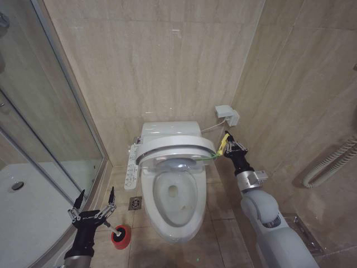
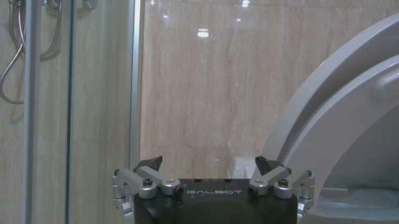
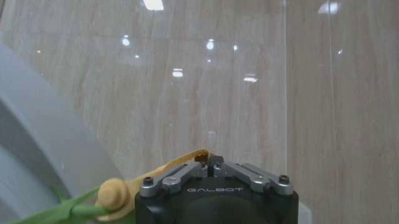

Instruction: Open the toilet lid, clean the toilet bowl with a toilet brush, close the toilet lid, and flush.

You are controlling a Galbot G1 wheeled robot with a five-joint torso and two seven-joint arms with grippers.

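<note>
Nearest to us in the head view, the left gripper (image 1: 95, 202) is hovering low at the robot's left, its fingers spread wide apart and holding nothing. We are seeing the same spread in the left wrist view, where the left gripper (image 2: 209, 163) is facing the tiled wall with the toilet's white curve rising to one side.

We are recording the toilet bowl (image 1: 177, 220) as standing against the back wall, its basin exposed. We are noting the toilet lid (image 1: 173, 146) as partly raised, tilted over the rear of the bowl rather than lying flat or standing upright. Its yellow-green strap (image 1: 207, 158) is running from the lid's right edge to the right gripper (image 1: 230, 144), which is sitting just beside that edge. In the right wrist view, the right gripper (image 3: 212, 163) is showing its fingers drawn together on the strap (image 3: 93, 205).

We are finding the toilet brush (image 1: 110, 226) standing in its red holder (image 1: 120, 237) on the floor, left of the bowl and just below the left gripper, apart from its fingers.
</note>
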